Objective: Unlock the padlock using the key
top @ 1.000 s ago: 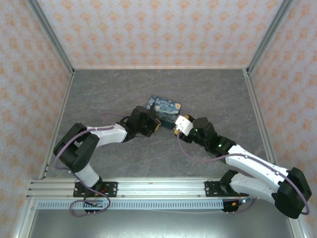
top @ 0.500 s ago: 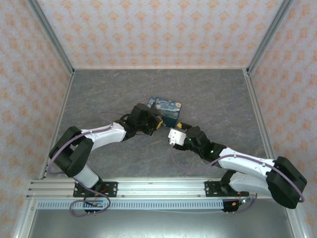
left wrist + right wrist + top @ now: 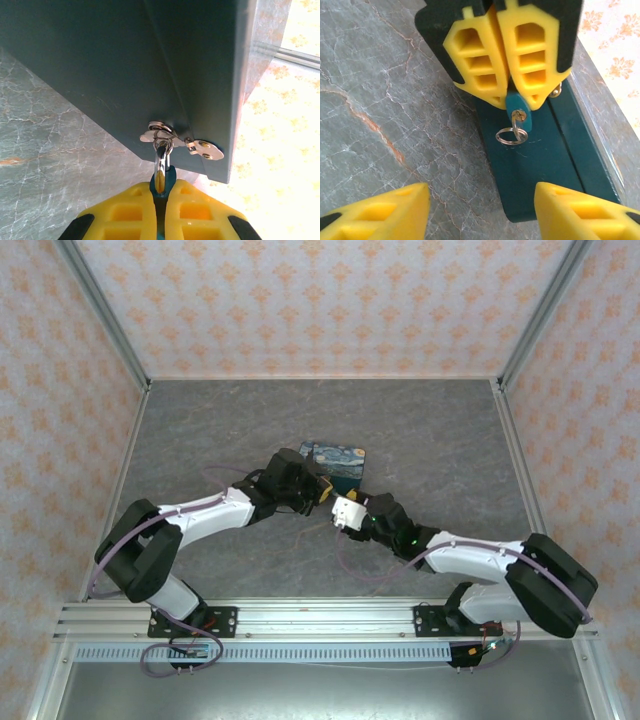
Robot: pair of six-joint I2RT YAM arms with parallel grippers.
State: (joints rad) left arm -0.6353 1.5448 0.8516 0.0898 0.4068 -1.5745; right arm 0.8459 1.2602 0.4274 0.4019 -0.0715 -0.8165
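Note:
The small blue padlock (image 3: 518, 107) hangs by its shackle (image 3: 161, 160) from the metal hasp (image 3: 200, 146) of the dark teal tin (image 3: 125, 65). My left gripper (image 3: 161, 192) is shut on the padlock body. Seen from the right wrist, the left gripper (image 3: 515, 102) points toward the camera. The tiny key (image 3: 519, 116) sits in the padlock's end, and a thin wire ring (image 3: 512, 135) hangs from it. My right gripper (image 3: 482, 210) is open just short of the key, with nothing between its fingers (image 3: 380, 212). From above, both grippers (image 3: 322, 492) (image 3: 337, 508) meet at the painted tin (image 3: 340, 460).
The tin lies on a grey marbled floor (image 3: 220, 430) inside a walled cell with patterned walls (image 3: 320, 300). Open floor lies to the left, right and behind the tin. Both arms' cables loop near the front rail (image 3: 320, 615).
The right arm has swung left and forward, bringing its gripper up close to the left gripper and the padlock. The left arm has barely shifted, still holding the padlock.

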